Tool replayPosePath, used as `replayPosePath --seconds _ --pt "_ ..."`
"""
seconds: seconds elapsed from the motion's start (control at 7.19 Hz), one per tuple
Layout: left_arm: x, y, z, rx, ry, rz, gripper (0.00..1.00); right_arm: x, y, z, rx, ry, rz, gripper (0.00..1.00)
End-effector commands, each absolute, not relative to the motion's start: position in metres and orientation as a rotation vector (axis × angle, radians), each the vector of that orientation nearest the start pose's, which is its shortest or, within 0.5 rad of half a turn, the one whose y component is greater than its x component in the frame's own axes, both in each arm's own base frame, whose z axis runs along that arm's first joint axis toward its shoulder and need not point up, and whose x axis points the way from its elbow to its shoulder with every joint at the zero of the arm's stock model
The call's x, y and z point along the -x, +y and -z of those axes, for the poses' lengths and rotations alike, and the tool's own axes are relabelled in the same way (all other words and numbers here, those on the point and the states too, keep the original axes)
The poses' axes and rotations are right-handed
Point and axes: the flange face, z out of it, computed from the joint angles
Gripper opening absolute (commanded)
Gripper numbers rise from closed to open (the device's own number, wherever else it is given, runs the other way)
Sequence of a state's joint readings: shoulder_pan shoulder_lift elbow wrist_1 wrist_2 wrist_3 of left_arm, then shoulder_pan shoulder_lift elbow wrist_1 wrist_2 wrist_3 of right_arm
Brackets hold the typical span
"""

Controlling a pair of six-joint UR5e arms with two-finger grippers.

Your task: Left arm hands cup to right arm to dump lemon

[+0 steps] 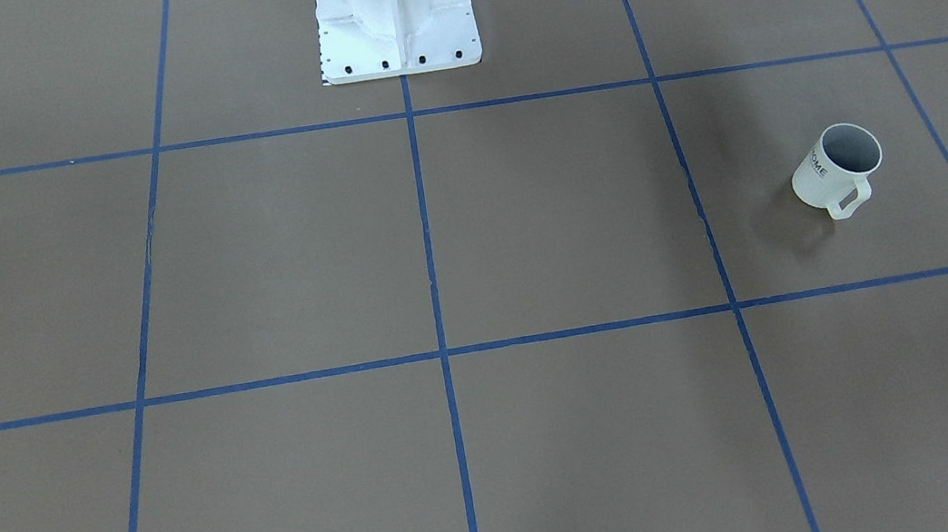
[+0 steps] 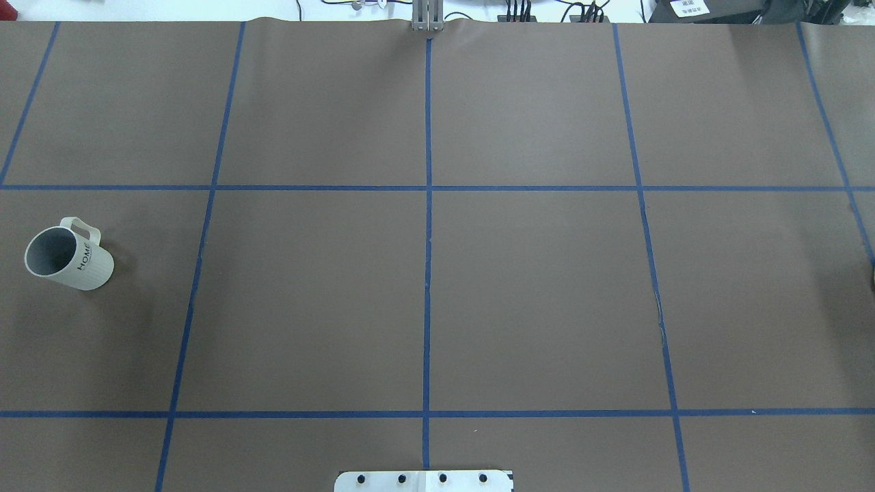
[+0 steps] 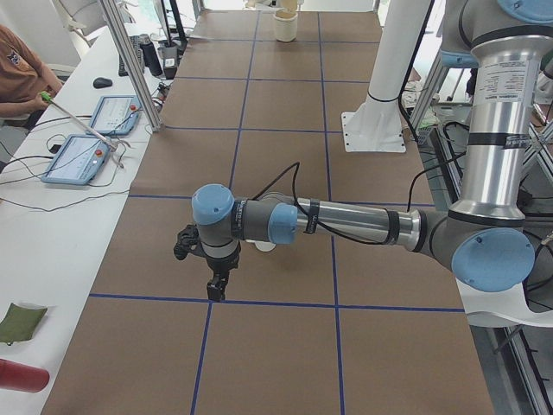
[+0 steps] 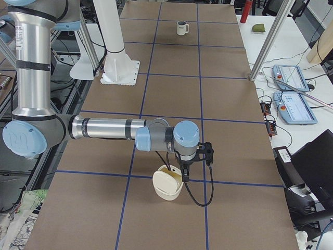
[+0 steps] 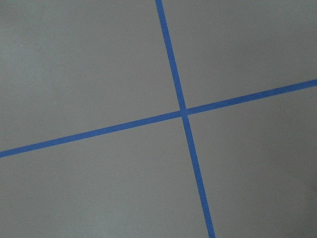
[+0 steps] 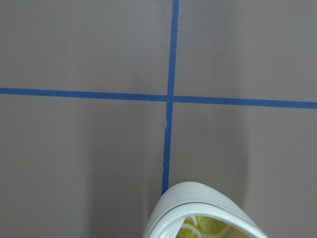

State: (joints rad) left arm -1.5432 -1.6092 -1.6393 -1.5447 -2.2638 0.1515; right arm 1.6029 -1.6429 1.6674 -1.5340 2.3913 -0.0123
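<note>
The white "HOME" cup (image 1: pixel 837 168) stands upright on the brown table, handle toward the operators' side; it also shows in the overhead view (image 2: pixel 68 258). Its visible inside is dark grey and no lemon shows in it. In the exterior left view the left arm's gripper (image 3: pixel 215 281) hangs over a tape line, and the forearm mostly hides the cup. The right arm's gripper (image 4: pixel 184 171) hangs over a cream bowl (image 4: pixel 167 185) at the table's other end. I cannot tell whether either gripper is open or shut. Neither wrist view shows fingers.
The bowl's rim (image 6: pixel 198 196) shows in the right wrist view with yellow lemon-slice shapes (image 6: pixel 205 225) inside. The white robot pedestal (image 1: pixel 395 11) stands mid-table at the robot's side. An operator (image 3: pixel 17 69) and tablets (image 3: pixel 82 160) are at a side desk.
</note>
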Motion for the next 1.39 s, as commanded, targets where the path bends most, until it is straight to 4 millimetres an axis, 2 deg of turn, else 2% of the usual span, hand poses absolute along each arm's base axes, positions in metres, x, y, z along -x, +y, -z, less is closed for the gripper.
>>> replayPosePath --seconds 0.0,0.42,1.25 --pt "0.056 -0.513 -0.615 -0.115 0.685 -0.196 1.00 -0.076 -0.462 -0.641 -0.064 -0.807 -0.007 1.00" --pt "0.056 -0.514 -0.617 -0.075 0.682 -0.083 1.00 -0.078 -0.453 -0.652 0.001 -0.783 -0.144 1.00" --pt "0.056 -0.514 -0.617 -0.075 0.682 -0.082 1.00 -0.078 -0.453 -0.654 0.003 -0.775 -0.146 1.00"
